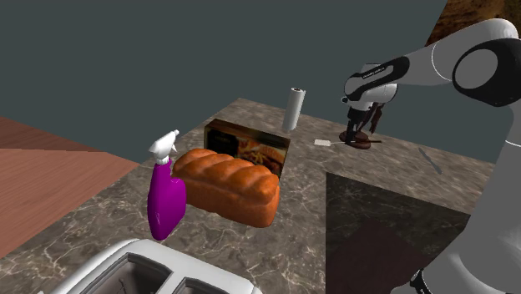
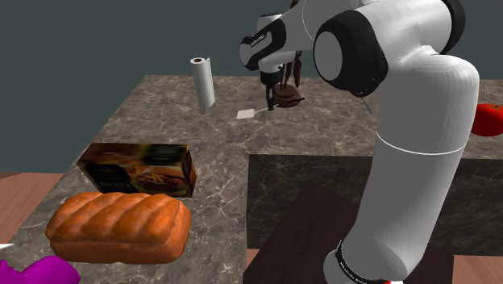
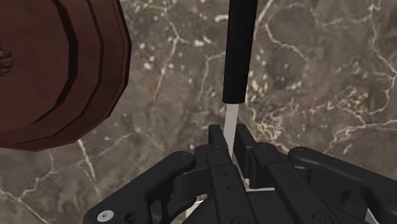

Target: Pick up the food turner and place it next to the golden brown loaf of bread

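Observation:
The food turner has a black handle [image 3: 240, 51], a thin pale shaft and a small white blade [image 1: 323, 143] [image 2: 246, 114]. It lies low over the marble counter at the far end. My gripper [image 3: 230, 139] [image 1: 361, 132] [image 2: 272, 98] points down onto it, and the fingers are shut on the pale shaft just below the black handle. The golden brown loaf of bread [image 1: 227, 184] [image 2: 119, 226] lies well away, toward the near end of the counter.
A dark brown stand with a round base [image 3: 63, 70] [image 2: 287, 97] sits right beside the gripper. A printed box [image 1: 250, 146] stands behind the loaf, with a paper roll [image 1: 293, 108] farther back. A purple spray bottle [image 1: 165, 196] and a toaster [image 1: 142, 271] are nearest. A dark open gap lies at the counter's inner corner.

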Robot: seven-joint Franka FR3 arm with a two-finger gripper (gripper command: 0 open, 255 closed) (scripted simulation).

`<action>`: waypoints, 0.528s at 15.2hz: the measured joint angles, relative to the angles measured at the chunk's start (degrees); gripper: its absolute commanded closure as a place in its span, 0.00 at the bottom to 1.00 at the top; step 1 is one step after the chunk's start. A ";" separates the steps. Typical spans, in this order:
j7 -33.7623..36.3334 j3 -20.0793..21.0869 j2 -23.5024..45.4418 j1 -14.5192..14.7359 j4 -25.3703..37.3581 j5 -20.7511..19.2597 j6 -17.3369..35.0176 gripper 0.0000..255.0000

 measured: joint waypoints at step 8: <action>0.76 -0.31 -2.33 0.43 3.41 -1.23 -5.51 1.00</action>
